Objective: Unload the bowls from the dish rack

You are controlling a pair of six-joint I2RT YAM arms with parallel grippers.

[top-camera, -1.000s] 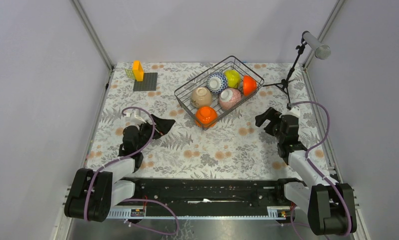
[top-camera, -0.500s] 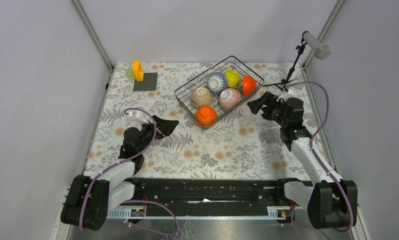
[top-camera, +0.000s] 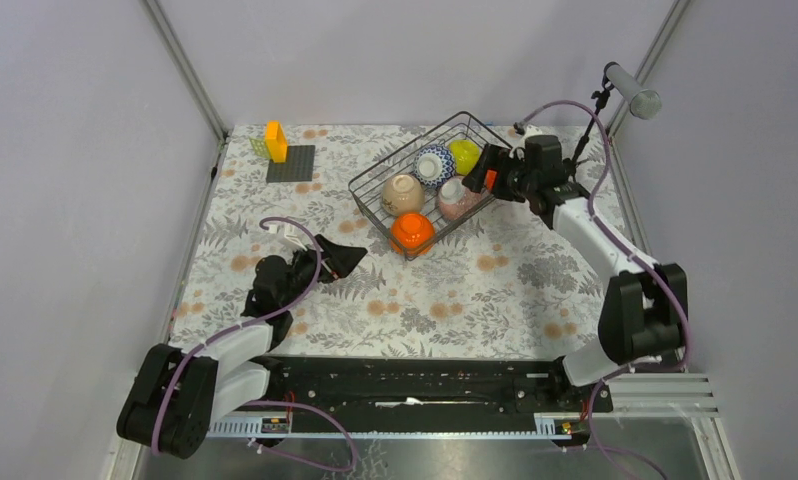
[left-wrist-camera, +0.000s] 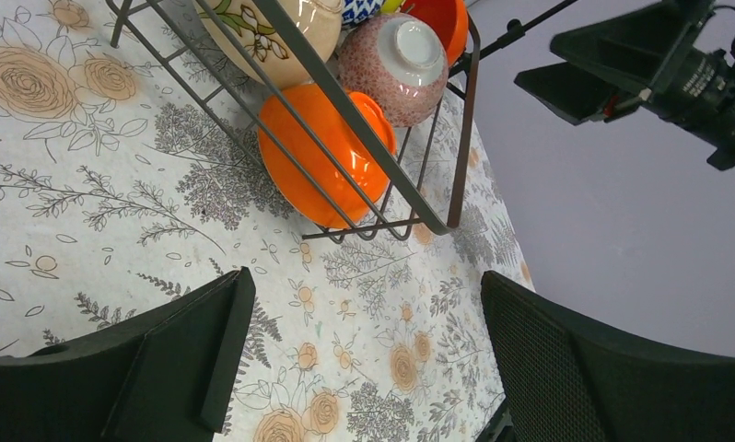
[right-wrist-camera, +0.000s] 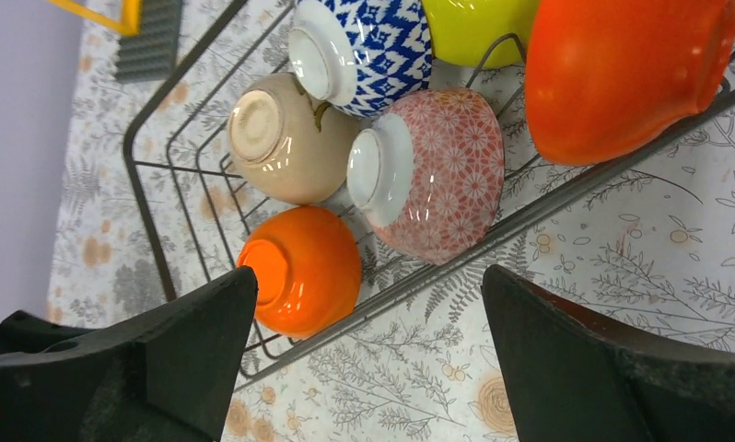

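The dark wire dish rack (top-camera: 373, 196) stands at the back centre and holds all six bowls: beige (top-camera: 402, 193), blue-white (top-camera: 434, 164), yellow-green (top-camera: 464, 154), pink-red (top-camera: 457, 197), an orange one (top-camera: 412, 231) at the near corner, and a second orange one (top-camera: 494, 178) partly hidden by my right gripper. My right gripper (top-camera: 480, 170) is open and empty above the rack's right end; its view shows the pink-red bowl (right-wrist-camera: 437, 170) and the orange bowl (right-wrist-camera: 304, 267) ahead. My left gripper (top-camera: 340, 258) is open and empty, low over the cloth, facing the near orange bowl (left-wrist-camera: 322, 152).
An orange block (top-camera: 275, 140) stands by a flat dark square plate (top-camera: 291, 164) at the back left. A small tripod (top-camera: 578, 150) with a grey cylinder (top-camera: 632, 90) stands at the back right, close behind my right arm. Walls close in on both sides.
My right arm has swung from the right side of the table up and left to the rack's right end. My left gripper has crept a little right, toward the rack.
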